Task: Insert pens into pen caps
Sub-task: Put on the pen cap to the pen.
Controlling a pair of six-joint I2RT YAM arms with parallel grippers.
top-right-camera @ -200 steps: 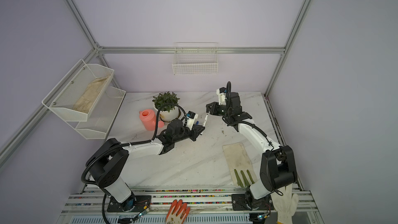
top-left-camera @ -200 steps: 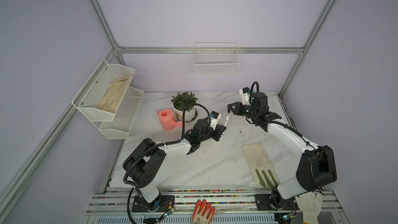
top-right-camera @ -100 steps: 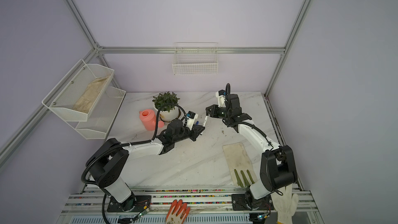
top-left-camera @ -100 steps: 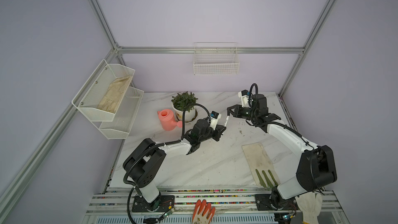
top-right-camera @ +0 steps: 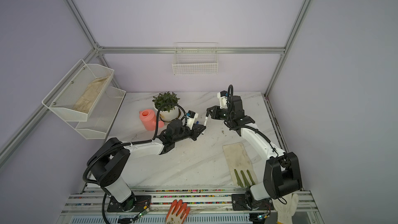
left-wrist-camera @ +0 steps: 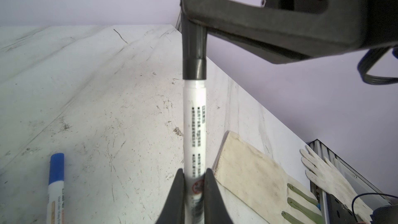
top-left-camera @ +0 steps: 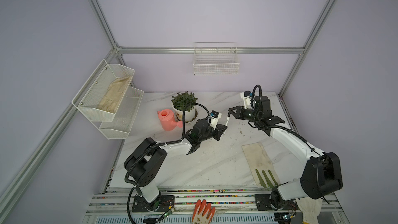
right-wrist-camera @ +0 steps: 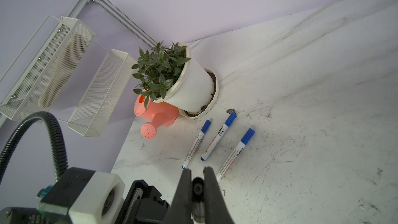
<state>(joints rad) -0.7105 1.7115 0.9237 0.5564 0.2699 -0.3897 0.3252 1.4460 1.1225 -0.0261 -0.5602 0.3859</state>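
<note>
The black-ended pen (left-wrist-camera: 195,126) is being held above the tabletop (left-wrist-camera: 86,82), between the two arms, and is being grasped at both ends. Its white barrel is being clenched near one end by the left end effector (left-wrist-camera: 195,175), whose two fingers are being pressed against opposite sides of the printed label. The black cap (left-wrist-camera: 193,61) is being gripped by the right end effector (right-wrist-camera: 197,179). The cap is being kept in line with the barrel, its open end sitting over the pen's tip and meeting the white shoulder. Whether it is being seated fully cannot be told. In both top views the pen is being shown as a short slanted white bar bridging the two end effectors, over the far half of the tabletop.

Three blue pens (right-wrist-camera: 218,140) are being shown in the right wrist view, lying on the tabletop side by side without touching. They are lying just beside the potted plant (right-wrist-camera: 172,76) and the pink watering can (right-wrist-camera: 157,115). Each is being covered at one end by a blue cap (right-wrist-camera: 230,119).

A soiled glove (left-wrist-camera: 247,169) is being shown lying flat on the tabletop, on the right arm's side.
</note>
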